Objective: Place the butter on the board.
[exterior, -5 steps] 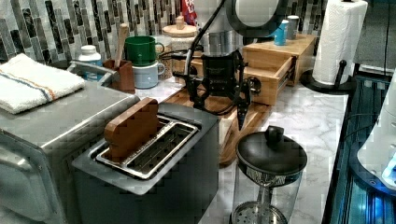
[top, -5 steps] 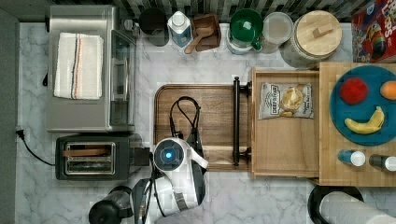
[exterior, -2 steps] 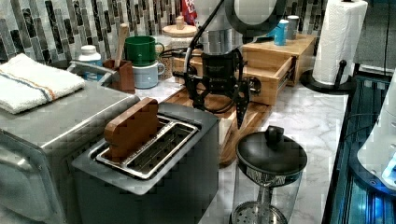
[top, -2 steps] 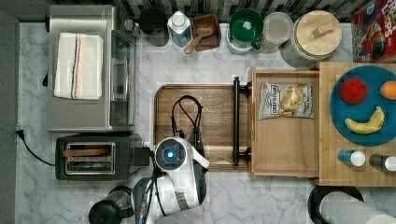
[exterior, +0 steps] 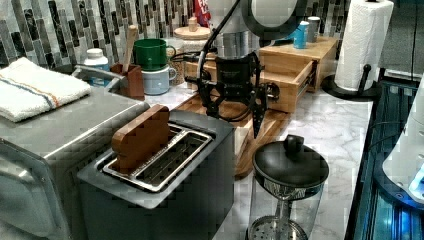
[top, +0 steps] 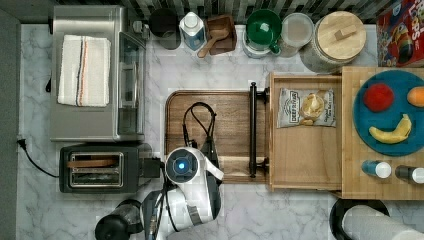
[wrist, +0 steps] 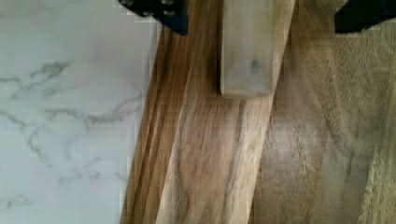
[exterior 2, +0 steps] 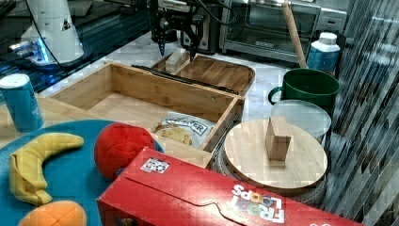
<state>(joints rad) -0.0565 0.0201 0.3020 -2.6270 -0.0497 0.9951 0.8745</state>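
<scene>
Butter [wrist: 246, 46] already down on the board [top: 230, 112], a pale block resting on the paler stripe close to one long edge, marble counter [wrist: 70, 116] just beyond the rim groove. Gripper [exterior 2: 176, 47] spread wide above it, one finger [exterior 2: 161, 44] on either side, touching nothing. Judged placed, or as good as. Long axis along the board's grain and parallel to that near edge; in the right view [exterior 2: 176, 60], one short end aimed toward the open drawer, the other toward the toaster. Main risk from here: lifting away off-centre and clipping the block with a fingertip, enough to nudge it across the groove toward the counter, given so little margin at that edge. Lesser risk: cable [top: 199, 125] dragging over the board.
</scene>
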